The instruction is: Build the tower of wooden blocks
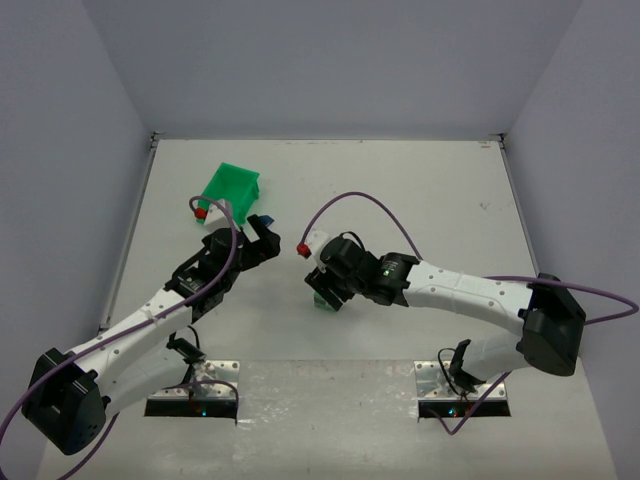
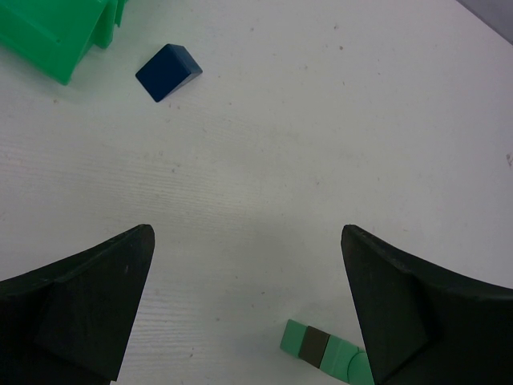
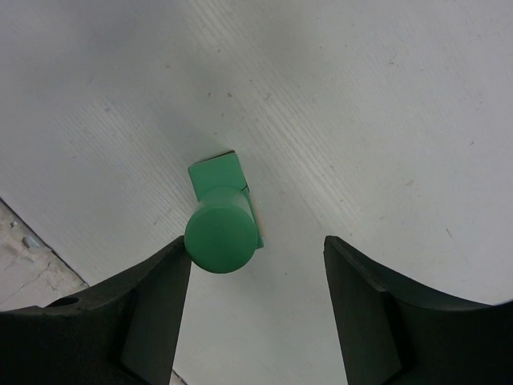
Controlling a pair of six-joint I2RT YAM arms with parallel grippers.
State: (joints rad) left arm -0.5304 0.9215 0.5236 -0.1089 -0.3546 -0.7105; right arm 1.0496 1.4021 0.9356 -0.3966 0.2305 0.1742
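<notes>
The tower (image 1: 321, 299) is barely begun. A green round post (image 3: 220, 231) stands upright with a square green block (image 3: 215, 171) at its 12 o'clock; I can't tell whether it rests on the block or beside it. Both sit near the middle of the table (image 1: 430, 190), right under the right claw (image 3: 256, 317). That claw is spread and pinching nothing. The post is close by one finger, touching or not I can't say.

The left claw (image 2: 248, 313) is spread wide and empty. The blue roof piece (image 2: 168, 70) lies loose at its 11 o'clock, near the green bin (image 2: 44, 32), at the bin's 4 o'clock.

These look like light, stiff bits of painted wood, smooth enough to slip and easy to topple once stacked. I'd take the roof piece across its flat end faces, never the slopes, and the post across its round sides.

Counted: one roof piece, one bin, two green pieces plain to see, and two claws. A dark piece lies among the green ones that I can't make out.
</notes>
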